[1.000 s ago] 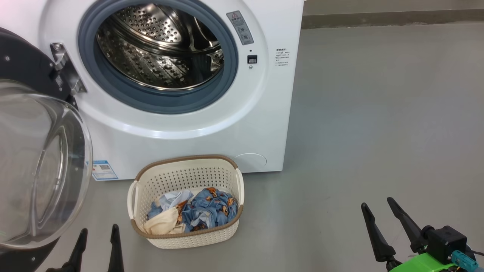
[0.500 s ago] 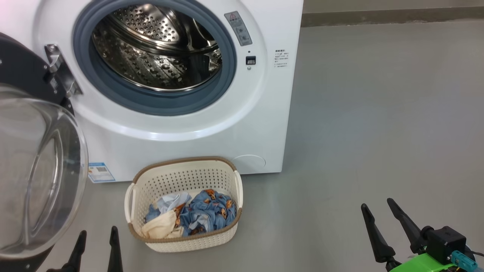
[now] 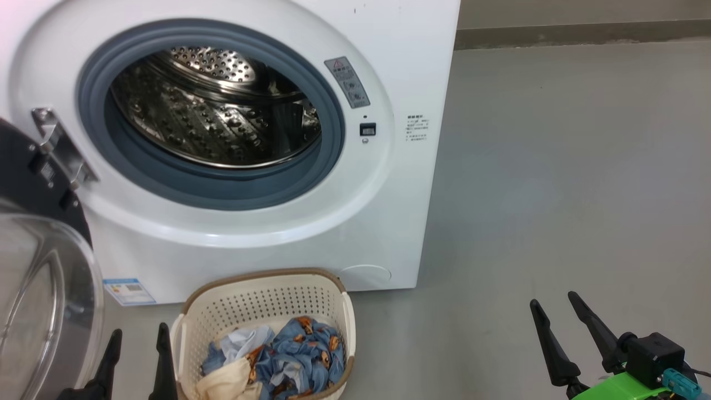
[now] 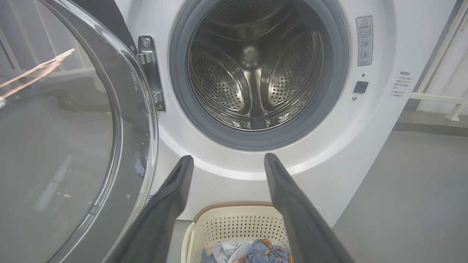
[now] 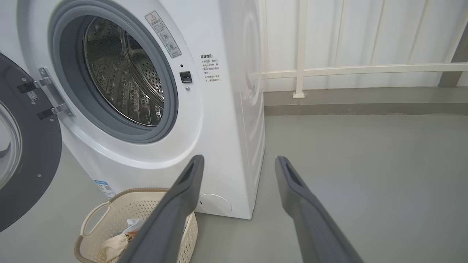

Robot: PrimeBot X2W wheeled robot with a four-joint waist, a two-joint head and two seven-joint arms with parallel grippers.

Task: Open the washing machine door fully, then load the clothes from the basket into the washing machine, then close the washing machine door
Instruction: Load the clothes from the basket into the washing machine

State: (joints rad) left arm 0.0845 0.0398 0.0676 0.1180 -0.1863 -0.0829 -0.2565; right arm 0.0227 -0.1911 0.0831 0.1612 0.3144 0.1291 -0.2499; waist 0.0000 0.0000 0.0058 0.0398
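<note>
**Head view.** The washing machine [image 3: 389, 233] is white and boxy, its round mouth facing the camera, with a steel drum [image 3: 211, 122] ringed by a grey-blue gasket [image 3: 328, 139]. The washing machine door [image 3: 33, 278] hangs swung wide to the left, its clear glass bowl bulging this way from a dark inner face. The basket [image 3: 261, 294] sits upright on the floor just before the washer's foot, long axis across its front. It has cream perforated walls and a brown rim. The clothes [image 3: 300, 355] are heaped inside — blue with orange figures, a cream piece at left. The left gripper [image 3: 139, 330] is beside the basket, fingers spread and empty. The right gripper [image 3: 553, 300] is well apart from it, likewise spread and empty.

**Left wrist view.** The left gripper [image 4: 229, 157] points at the washer's front below the drum mouth. The basket [image 4: 237, 223] lies low between its fingers, and the door glass is at left.

**Right wrist view.** The right gripper [image 5: 239, 157] gapes toward the washer's front corner — the basket [image 5: 142, 206] is low left, one handle showing.
</note>
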